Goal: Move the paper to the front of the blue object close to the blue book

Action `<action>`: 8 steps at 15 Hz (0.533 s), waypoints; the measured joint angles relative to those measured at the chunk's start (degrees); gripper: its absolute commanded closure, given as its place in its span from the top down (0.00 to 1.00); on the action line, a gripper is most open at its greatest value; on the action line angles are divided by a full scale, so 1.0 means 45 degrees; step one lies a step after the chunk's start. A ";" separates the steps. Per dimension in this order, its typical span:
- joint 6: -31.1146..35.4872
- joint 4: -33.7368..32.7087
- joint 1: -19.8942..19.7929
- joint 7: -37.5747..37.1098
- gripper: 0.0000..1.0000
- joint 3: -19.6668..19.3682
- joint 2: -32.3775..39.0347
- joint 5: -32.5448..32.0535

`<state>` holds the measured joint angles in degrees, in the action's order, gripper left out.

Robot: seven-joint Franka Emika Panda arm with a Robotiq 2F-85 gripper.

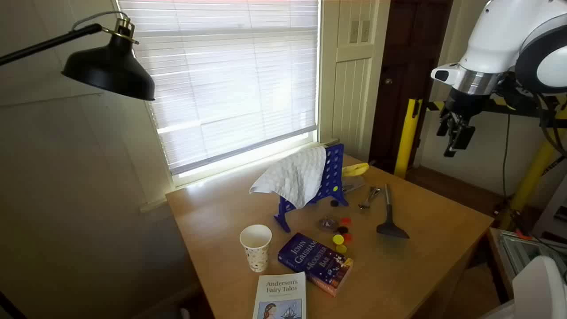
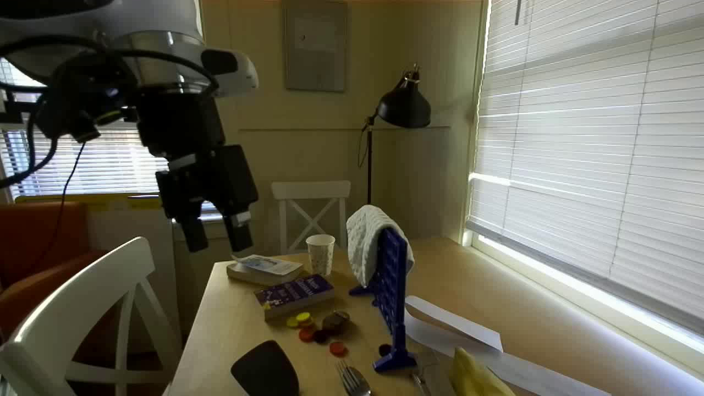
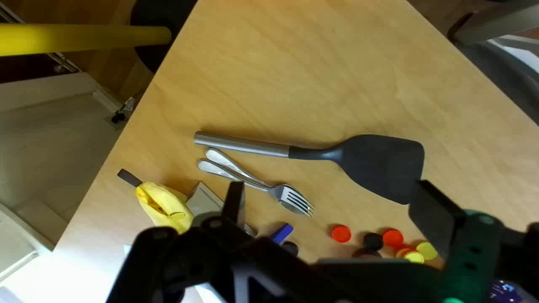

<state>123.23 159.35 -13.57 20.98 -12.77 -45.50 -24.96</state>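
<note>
The paper (image 1: 297, 175), a folded white strip, lies on the table behind the blue object; it also shows in an exterior view (image 2: 364, 242). The blue object (image 1: 334, 170) is an upright dark blue grid stand with holes, seen edge-on in an exterior view (image 2: 391, 275). The wrist view shows only its foot (image 3: 281, 233). The blue book (image 1: 312, 261) lies flat in front of the stand, also in an exterior view (image 2: 297, 294). My gripper (image 1: 451, 141) is raised, apart from all of these. Its fingers are spread and empty in the wrist view (image 3: 330, 195).
A white cup (image 1: 257, 248) and a white booklet (image 1: 280, 292) are beside the book. Loose discs (image 1: 339, 239), a black spatula (image 1: 390, 226), cutlery (image 1: 369, 198) and a yellow item (image 1: 355, 169) lie around the stand. A white cloth hangs over it. A lamp (image 1: 110, 66) stands beyond.
</note>
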 measured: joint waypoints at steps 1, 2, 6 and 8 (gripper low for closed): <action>-0.0001 0.0048 0.0002 0.0000 1.00 0.0000 0.0020 0.0000; -0.0001 0.0079 0.0004 0.0000 1.00 0.0000 0.0042 0.0000; -0.0001 0.0089 0.0008 0.0000 1.00 0.0000 0.0058 0.0000; -0.0001 0.0019 0.0039 -0.0060 1.00 -0.0014 0.0069 0.0113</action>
<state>123.23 159.44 -13.40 20.71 -12.84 -45.19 -24.45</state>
